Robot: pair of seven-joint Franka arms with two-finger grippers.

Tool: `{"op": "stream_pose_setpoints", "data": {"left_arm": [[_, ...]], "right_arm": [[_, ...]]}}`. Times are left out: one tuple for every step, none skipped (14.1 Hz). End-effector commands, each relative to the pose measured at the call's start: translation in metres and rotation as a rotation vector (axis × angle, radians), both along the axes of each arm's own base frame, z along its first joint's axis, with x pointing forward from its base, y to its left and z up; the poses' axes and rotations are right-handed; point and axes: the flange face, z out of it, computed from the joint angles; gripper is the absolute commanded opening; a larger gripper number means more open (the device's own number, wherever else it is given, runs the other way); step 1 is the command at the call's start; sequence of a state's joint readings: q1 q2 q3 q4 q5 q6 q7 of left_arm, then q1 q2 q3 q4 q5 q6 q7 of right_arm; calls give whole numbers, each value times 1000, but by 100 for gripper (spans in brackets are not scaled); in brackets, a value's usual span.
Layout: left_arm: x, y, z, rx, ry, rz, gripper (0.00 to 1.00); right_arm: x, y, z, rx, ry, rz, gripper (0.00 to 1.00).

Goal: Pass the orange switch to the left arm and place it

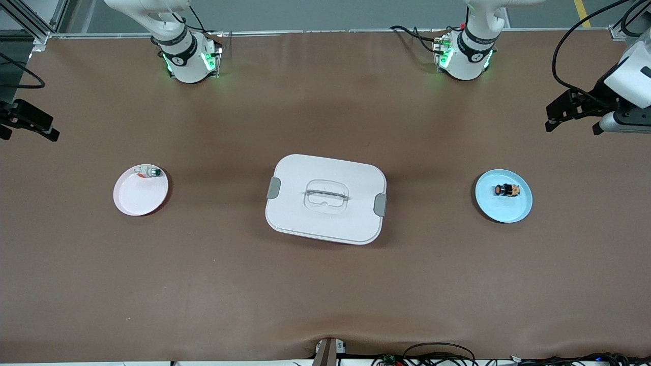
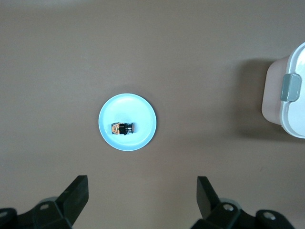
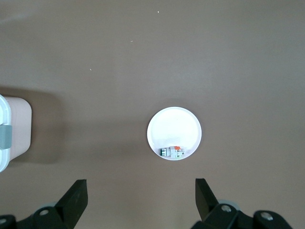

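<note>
The orange switch [image 1: 507, 190] [image 2: 123, 128] lies on its side on a small blue plate [image 1: 508, 216] [image 2: 138, 107] toward the left arm's end of the table. The white box [image 1: 305, 223] with grey clips sits shut in the middle of the table; one clipped end shows in the left wrist view [image 2: 290, 95] and the other in the right wrist view [image 3: 9, 138]. My left gripper [image 1: 573, 122] [image 2: 143, 191] hangs high over bare table beside the blue plate, open and empty. At the right arm's end my right gripper [image 1: 28, 129] [image 3: 141, 191] is up over bare table, open and empty.
A pink plate [image 1: 137, 201] [image 3: 174, 129] toward the right arm's end holds a tiny white-and-green component [image 1: 149, 172] [image 3: 172, 152] at its rim. Brown table surface lies between each plate and the box. Cables run along the table edge nearest the front camera.
</note>
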State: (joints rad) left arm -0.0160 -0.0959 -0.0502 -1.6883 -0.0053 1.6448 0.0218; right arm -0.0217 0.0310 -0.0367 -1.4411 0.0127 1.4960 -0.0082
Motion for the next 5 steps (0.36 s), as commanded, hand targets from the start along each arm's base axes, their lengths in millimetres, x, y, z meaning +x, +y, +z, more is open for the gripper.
{"op": "stream_pose_setpoints", "data": {"left_arm": [[0, 2, 2, -9, 11, -16, 100], [0, 2, 2, -9, 11, -16, 100], [0, 2, 2, -9, 11, -15, 100], [0, 2, 2, -9, 11, -15, 100], [1, 2, 0, -9, 16, -15, 100]], "right_arm": [[-8, 4, 7, 15, -15, -1, 100], [-9, 4, 6, 16, -14, -5, 100], [-10, 4, 8, 16, -14, -7, 100], [-11, 4, 8, 16, -9, -8, 100], [-13, 2, 9, 18, -5, -14, 100]]}}
